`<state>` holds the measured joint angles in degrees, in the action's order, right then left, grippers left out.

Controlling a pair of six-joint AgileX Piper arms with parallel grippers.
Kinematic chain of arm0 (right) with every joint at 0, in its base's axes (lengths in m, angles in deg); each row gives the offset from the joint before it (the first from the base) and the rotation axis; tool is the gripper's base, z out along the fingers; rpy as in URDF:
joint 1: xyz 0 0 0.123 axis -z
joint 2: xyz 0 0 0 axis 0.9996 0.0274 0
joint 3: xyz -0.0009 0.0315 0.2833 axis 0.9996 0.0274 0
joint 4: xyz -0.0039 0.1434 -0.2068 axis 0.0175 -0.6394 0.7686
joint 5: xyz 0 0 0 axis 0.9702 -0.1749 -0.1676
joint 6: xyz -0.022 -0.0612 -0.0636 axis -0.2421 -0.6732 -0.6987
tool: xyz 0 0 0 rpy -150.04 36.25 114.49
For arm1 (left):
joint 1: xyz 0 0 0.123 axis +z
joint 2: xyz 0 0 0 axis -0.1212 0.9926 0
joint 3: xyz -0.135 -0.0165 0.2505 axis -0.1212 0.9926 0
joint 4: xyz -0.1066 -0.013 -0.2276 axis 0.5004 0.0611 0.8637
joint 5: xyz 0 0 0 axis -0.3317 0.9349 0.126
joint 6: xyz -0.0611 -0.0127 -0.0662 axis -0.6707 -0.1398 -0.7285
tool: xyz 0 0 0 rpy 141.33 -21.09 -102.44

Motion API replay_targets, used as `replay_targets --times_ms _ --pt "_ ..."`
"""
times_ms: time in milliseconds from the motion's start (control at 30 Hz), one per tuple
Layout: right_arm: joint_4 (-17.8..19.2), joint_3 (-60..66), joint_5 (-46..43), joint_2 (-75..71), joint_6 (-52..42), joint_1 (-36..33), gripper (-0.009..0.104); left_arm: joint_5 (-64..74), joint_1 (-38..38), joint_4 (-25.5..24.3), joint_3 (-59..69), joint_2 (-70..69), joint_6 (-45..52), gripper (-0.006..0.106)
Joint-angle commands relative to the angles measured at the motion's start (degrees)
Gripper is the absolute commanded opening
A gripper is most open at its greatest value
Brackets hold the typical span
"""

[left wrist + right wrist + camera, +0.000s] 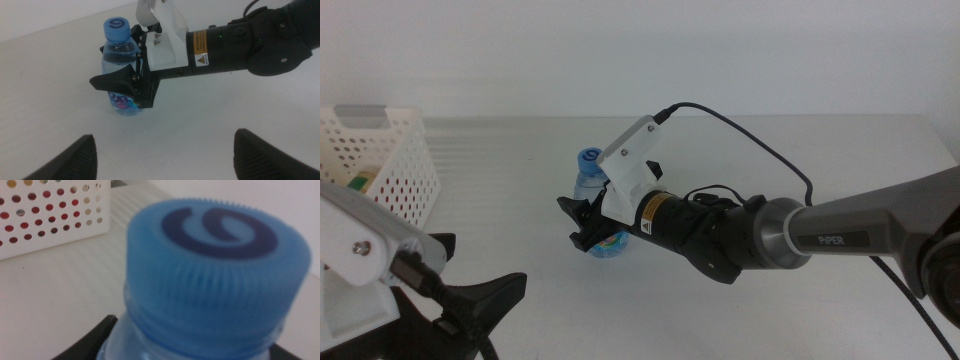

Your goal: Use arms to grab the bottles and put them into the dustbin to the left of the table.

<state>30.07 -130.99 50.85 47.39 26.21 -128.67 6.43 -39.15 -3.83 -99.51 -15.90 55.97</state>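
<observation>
**Right arm clamps the water bottle; left arm waits**

Middle view: the right gripper (588,222) reaches in low from the right, its jaws either side of the small clear water bottle with blue cap and blue label (590,190), upright mid-table, so it can be carried to the white perforated plastic dustbin (382,160) at the left.

Left wrist view: the left gripper (162,152) hovers well apart, jaws spread wide and empty.

Right wrist view: the cap fills the frame; the jaws hug the bottle.
</observation>
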Motion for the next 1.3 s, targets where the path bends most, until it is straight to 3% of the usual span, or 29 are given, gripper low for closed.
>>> replay_targets --times_ms 0,200,433,967,1133,1167,1267 --pt "-0.16 -2.17 -7.08 -3.32 -0.06 -0.21 0.000 -4.19 -0.24 0.67 -1.62 -0.19 -0.75 0.089" --pt "0.32 -2.17 -7.85 -2.60 0.62 -0.21 0.000 -4.25 -0.24 0.67 -1.62 -0.19 -0.75 0.089" --pt "1.22 -2.22 -9.48 -2.50 9.51 -0.52 0.001 -4.25 -0.24 0.67 -1.62 -0.19 -0.75 0.089" --pt "0.81 -2.22 -9.22 -1.65 0.86 -5.28 0.002 -4.25 -0.24 0.67 -1.62 -0.19 -0.75 0.089" --pt "0.93 -2.16 -9.09 -1.42 1.23 -5.46 0.019 -4.25 -0.24 0.67 -1.62 -0.19 -0.75 0.089" --pt "1.60 -2.16 -9.09 -1.42 1.23 -5.46 0.033 -4.25 -0.24 0.67 -1.62 -0.19 -0.75 0.089" --pt "2.73 -2.16 -8.25 -1.42 1.29 -5.46 0.058 -4.25 -0.24 0.67 -1.62 -0.19 -0.75 0.089"
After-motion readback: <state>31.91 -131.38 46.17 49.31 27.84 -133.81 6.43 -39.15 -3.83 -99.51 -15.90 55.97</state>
